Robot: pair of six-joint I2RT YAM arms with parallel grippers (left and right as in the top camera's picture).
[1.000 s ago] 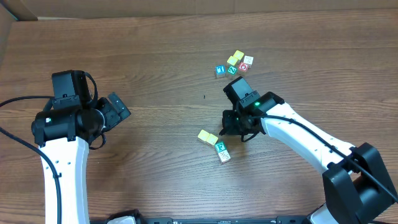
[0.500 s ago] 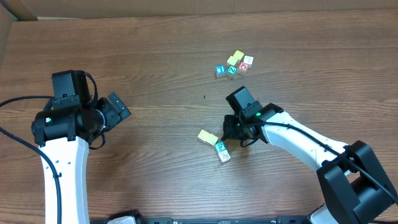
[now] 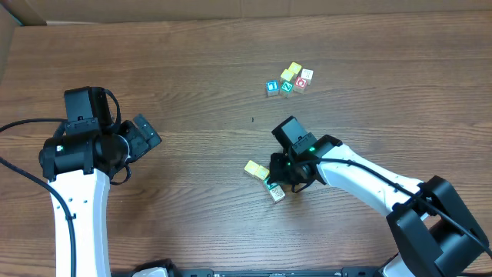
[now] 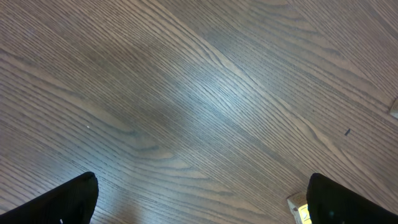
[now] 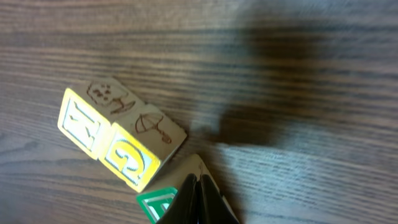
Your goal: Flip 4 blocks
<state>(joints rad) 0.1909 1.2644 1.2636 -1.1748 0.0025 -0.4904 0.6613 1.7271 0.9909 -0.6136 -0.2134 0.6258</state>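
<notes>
1. Shifted since a second ago: the right gripper (image 5: 198,186) has slid left and toward the front edge of the table (image 3: 200,69), from open wood up to the green block (image 5: 157,205). The blocks and the left arm lie as they did.
2. Its jaws are pressed fully together and hold nothing. In the wrist view they form one dark wedge pointing down at the wood.
3. The green block sits just left of the wedge tip, cut off by the bottom edge of the wrist view. Whether the tip touches it cannot be told. From overhead the gripper body partly covers it.
4. The yellow blocks (image 5: 112,124) lie up and left of the green one, side by side and touching. Their yellow-bordered printed faces turn toward the camera. Their side faces are bare wood with line drawings, an umbrella on the nearer one. From overhead they show as one yellow patch just left of the gripper.
5. The cream block (image 3: 277,193) lies just beside the green one, on its near side, clear of the gripper.
6. A cluster (image 3: 289,79) of six more blocks, among them a blue-faced and a red-faced one, lies well apart, farther up the table.
7. The left gripper (image 3: 147,134) hangs well apart at the left. Its jaws are spread wide around only bare wood grain.
</notes>
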